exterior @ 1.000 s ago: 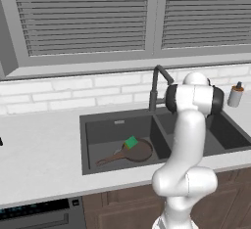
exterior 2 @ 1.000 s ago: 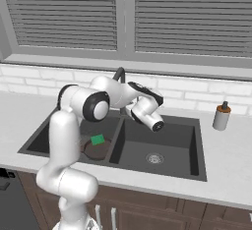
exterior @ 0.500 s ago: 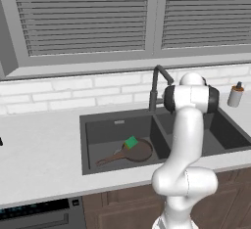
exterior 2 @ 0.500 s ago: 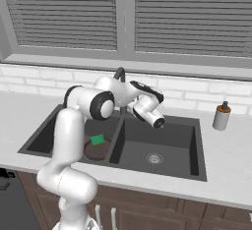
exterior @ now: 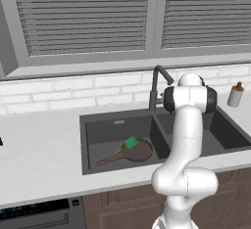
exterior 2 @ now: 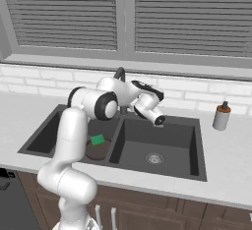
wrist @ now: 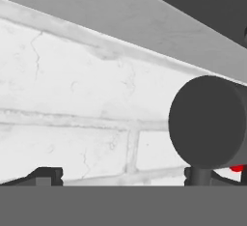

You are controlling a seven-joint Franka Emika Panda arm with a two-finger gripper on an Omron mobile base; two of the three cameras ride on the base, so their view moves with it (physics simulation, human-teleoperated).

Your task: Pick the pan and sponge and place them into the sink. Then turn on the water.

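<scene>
The pan [exterior: 131,151] lies flat in the left basin of the sink [exterior: 98,123], its handle reaching toward the basin's front left corner. The sponge [exterior: 131,142] sits green side up on the pan, at the edge nearest the faucet [exterior: 156,85]. In the right base view the sponge [exterior 2: 97,139] and the pan [exterior 2: 98,149] show just past the white arm, and the right basin has only its round silver drain [exterior 2: 154,158].

The gripper [exterior 2: 158,121] hangs above the sink beside the faucet; its fingers are too small there to read, but in the hand view both dark fingertips [wrist: 46,174] stand far apart at the bottom corners, so the claw is spread open and holds nothing. A dark round cylinder [wrist: 208,121] sits close in front of the hand, against the white brick wall [wrist: 72,109].

A brown-capped soap bottle [exterior 2: 221,116] stands on the counter [exterior: 34,154] right of the sink. It carries no readable label, and no writing or brand can be read on any other surface
</scene>
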